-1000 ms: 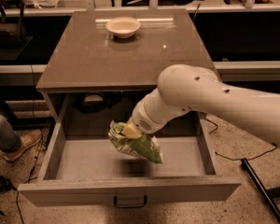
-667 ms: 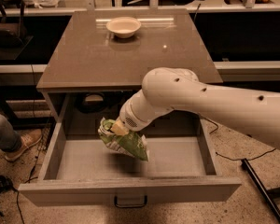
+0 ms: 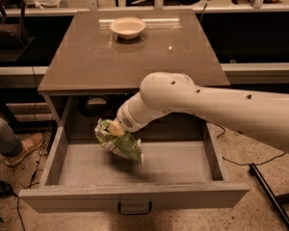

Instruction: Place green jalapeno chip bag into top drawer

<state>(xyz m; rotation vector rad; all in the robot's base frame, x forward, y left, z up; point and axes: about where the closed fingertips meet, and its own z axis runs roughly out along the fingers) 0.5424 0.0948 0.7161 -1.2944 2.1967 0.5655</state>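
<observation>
The gripper (image 3: 114,128) was letting go of the bag (image 3: 120,145) over the open drawer (image 3: 192,195), so it could drop inside.

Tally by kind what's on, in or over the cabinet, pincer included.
Chip bags: 1, green jalapeno chip bag, hanging over the drawer floor
Bowls: 1, white bowl on the cabinet top
Drawers: 1, top drawer, open
Pincers: 1, pincer over the drawer, letting go of the bag
Total: 4
</observation>
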